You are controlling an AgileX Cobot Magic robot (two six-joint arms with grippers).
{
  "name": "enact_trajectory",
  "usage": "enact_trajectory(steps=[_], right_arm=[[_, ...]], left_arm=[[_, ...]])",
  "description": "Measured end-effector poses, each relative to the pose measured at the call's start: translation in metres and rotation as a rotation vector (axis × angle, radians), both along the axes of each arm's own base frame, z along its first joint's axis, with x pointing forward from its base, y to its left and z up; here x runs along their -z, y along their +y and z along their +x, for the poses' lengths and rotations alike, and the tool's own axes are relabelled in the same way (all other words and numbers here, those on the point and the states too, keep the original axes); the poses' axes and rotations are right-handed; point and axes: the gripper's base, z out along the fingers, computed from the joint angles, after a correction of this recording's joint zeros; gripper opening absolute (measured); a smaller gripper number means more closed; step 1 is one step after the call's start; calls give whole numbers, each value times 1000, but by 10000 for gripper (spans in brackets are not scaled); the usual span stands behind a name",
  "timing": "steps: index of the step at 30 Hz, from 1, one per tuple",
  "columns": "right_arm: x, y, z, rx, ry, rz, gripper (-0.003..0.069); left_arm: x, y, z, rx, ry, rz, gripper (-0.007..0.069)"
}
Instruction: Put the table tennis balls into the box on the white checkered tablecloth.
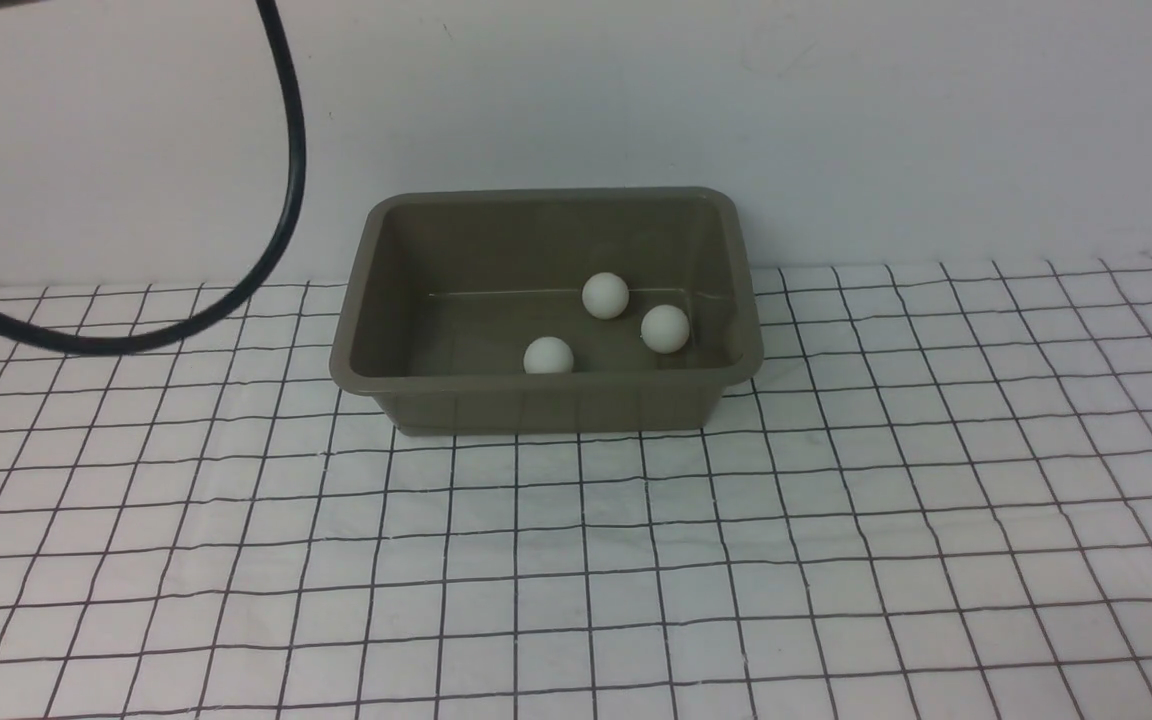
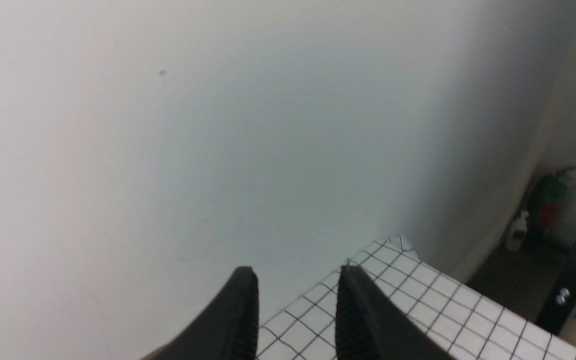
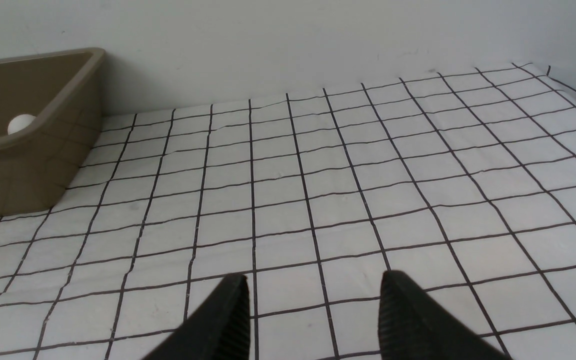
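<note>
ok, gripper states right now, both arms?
Left gripper: open, holding nothing.
Right gripper: open, holding nothing, above the tablecloth.

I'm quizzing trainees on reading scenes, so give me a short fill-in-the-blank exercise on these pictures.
1. The number of balls lying inside the box is ____.
2. The box stands on a cloth printed with a black ____.
3. The right gripper holds ____ between its fingers.
4. In the front view, a black ____ hangs down at the left.

Missing words: three; grid; nothing; cable
</note>
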Motion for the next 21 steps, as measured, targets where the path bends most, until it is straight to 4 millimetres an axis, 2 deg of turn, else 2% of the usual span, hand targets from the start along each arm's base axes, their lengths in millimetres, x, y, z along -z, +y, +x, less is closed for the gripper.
enact_trajectory(steps=[7,12,16,19,21], right_arm=[[0,0,0,0,0,0,327],[0,0,0,0,0,0,327],[0,0,0,0,0,0,327],[0,0,0,0,0,0,327],[0,0,0,0,0,0,327]], left_arm=[[3,1,8,-34,-9,-7,205],[4,1,8,-27,-78,63,205],[8,4,9,-35,-147,191,205],[10,8,11,-59,-135,229,205],[22,25,14,-148,2,310,205]])
